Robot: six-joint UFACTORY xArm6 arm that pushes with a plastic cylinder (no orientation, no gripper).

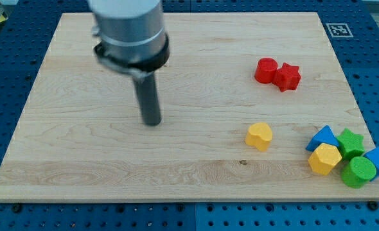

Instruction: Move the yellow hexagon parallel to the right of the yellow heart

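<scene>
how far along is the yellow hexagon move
Nothing looks done yet: the yellow hexagon block sits in the cluster at the view's lower right, against the blue triangle block. My tip is far off, left of the yellow heart block. Left: reach the hexagon and push it level with the heart.

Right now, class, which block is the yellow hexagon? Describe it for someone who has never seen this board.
Go to the wooden board's corner at the view's bottom right, where five blocks cluster. The yellow hexagon is the cluster's leftmost block, just below the blue triangle. It is the only yellow one there; the yellow heart sits alone further left.
</scene>
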